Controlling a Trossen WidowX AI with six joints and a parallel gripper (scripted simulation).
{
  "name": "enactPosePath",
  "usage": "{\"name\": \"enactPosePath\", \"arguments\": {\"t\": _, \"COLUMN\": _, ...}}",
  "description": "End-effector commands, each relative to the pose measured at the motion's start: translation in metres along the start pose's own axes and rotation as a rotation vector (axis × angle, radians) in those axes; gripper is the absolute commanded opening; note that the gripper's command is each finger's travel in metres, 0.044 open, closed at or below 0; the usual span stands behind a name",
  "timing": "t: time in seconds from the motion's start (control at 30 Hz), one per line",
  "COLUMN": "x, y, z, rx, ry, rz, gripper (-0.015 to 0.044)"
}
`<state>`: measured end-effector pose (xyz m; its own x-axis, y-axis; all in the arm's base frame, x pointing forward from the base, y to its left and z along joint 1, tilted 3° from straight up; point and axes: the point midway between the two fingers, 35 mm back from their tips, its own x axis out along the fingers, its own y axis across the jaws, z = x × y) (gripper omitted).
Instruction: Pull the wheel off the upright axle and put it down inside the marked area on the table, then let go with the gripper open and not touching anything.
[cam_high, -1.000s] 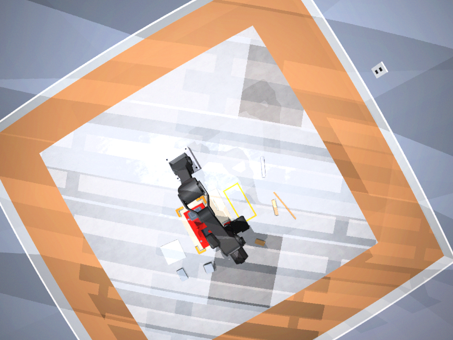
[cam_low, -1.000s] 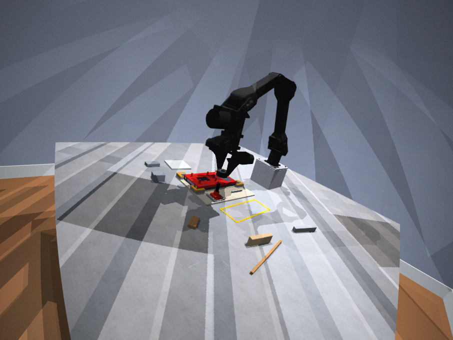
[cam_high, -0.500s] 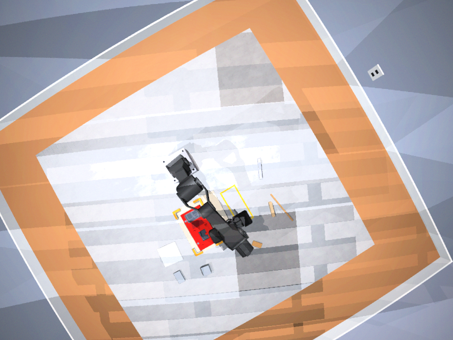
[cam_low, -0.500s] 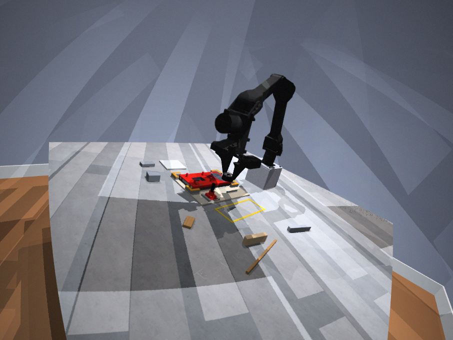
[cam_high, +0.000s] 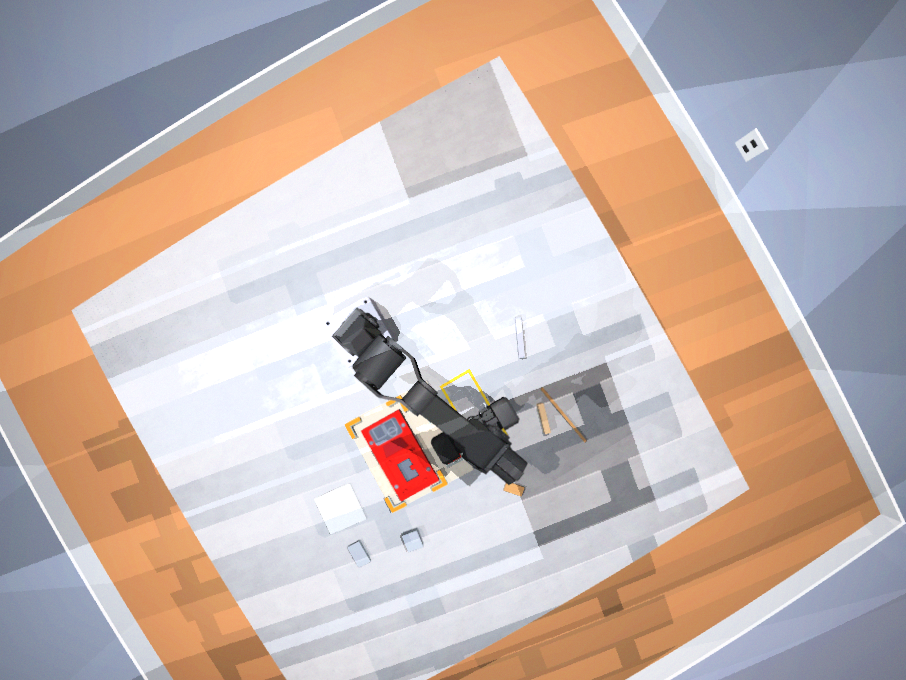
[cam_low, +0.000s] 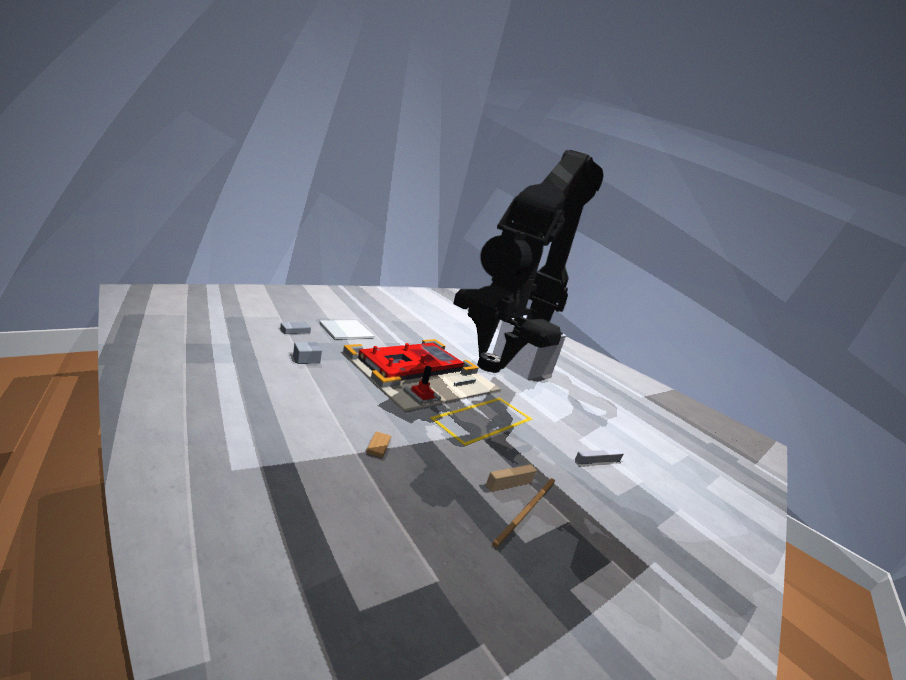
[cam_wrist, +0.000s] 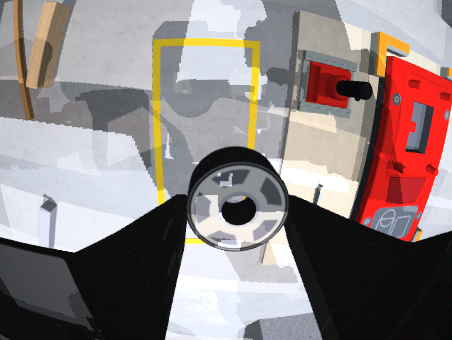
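The black wheel with a grey spoked face (cam_wrist: 267, 207) (cam_low: 490, 360) is off the axle and held above the table. My gripper (cam_wrist: 235, 205) (cam_low: 491, 360) is shut on it, one finger on each side. In the wrist view the wheel overlaps the lower right side of the yellow marked outline (cam_wrist: 206, 42) (cam_low: 497, 431) (cam_high: 455, 378). The upright black axle (cam_wrist: 354, 90) (cam_low: 426, 375) stands bare on its red base (cam_wrist: 315, 82), to the right of the outline in the wrist view. The arm hides the wheel in the top view.
The red panel (cam_wrist: 397, 145) (cam_high: 401, 453) lies beside the axle, with orange corner brackets. A wooden block (cam_wrist: 47, 47) (cam_low: 512, 477), a thin stick (cam_wrist: 22, 75) (cam_low: 523, 514) and a dark bar (cam_low: 600, 458) lie beyond the outline's other side. A small orange block (cam_low: 378, 444) lies nearby.
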<state>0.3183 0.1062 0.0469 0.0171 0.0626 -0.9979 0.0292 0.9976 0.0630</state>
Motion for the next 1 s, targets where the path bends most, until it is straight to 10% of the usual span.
{"name": "enactPosePath", "arguments": {"t": 0.0, "x": -0.005, "y": 0.011, "z": -0.007, "rx": 0.002, "ry": -0.015, "rz": 0.004, "gripper": 0.0}}
{"name": "enactPosePath", "arguments": {"t": 0.97, "x": 0.1, "y": 0.016, "z": -0.01, "rx": 0.002, "ry": -0.014, "rz": 0.005, "gripper": 0.0}}
